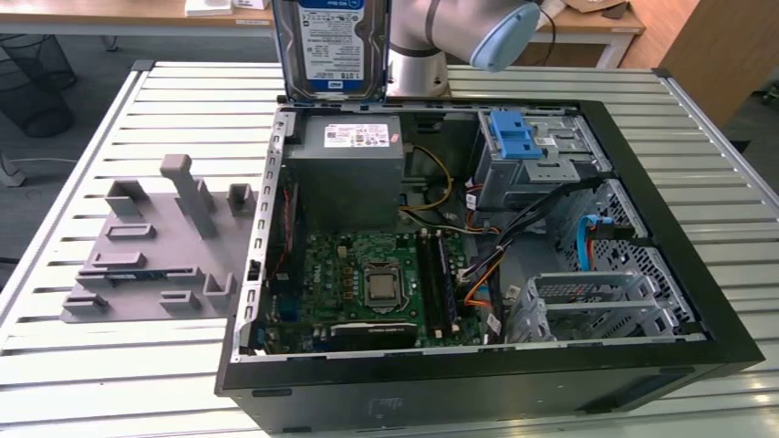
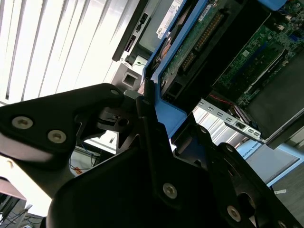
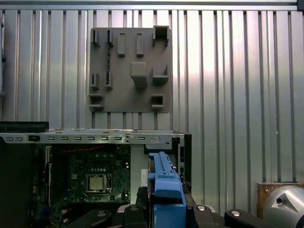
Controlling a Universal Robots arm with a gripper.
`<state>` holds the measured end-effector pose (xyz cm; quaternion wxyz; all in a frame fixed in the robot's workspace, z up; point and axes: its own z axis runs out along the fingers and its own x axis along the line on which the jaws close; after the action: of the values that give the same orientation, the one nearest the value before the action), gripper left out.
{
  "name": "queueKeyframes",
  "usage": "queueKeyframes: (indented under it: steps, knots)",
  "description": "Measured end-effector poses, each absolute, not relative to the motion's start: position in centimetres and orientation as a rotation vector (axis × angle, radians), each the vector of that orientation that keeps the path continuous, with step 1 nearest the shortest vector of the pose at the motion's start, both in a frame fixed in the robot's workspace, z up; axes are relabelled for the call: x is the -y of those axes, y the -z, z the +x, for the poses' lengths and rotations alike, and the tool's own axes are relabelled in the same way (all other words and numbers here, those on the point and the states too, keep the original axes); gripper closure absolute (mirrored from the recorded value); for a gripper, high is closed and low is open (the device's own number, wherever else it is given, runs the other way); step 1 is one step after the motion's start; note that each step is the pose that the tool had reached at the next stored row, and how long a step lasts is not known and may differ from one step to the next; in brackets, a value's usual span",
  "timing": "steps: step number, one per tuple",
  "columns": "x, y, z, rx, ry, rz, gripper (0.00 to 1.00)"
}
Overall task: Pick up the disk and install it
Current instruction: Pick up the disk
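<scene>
The disk [image 1: 331, 44] hangs upright above the back rim of the open computer case [image 1: 681, 274], its blue-and-white label facing the exterior view, its blue carrier frame along both edges. In the second wrist view my gripper [image 2: 148, 105] is shut on the blue frame of the disk [image 2: 172, 112], with black fingers [image 2: 127, 122] pressed on either side; the disk's green circuit board shows beyond. In the first wrist view the disk's blue frame [image 3: 165, 183] stands edge-on between the gripper [image 3: 164, 210] parts, to the right of the case's motherboard.
Inside the case are a grey power-supply box [image 1: 347, 169], a motherboard [image 1: 371, 283], a blue latch on a metal cage [image 1: 517, 137] and a metal drive cage [image 1: 597, 306]. A grey fixture plate [image 1: 159, 246] lies on the slatted table at the exterior view's left.
</scene>
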<state>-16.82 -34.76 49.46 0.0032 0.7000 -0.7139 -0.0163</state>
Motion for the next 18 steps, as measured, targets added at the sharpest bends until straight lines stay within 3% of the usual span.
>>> queueKeyframes:
  steps: [18]
  knots:
    - [34.90,-49.46,-15.96,2.238,0.051,2.195,0.63]
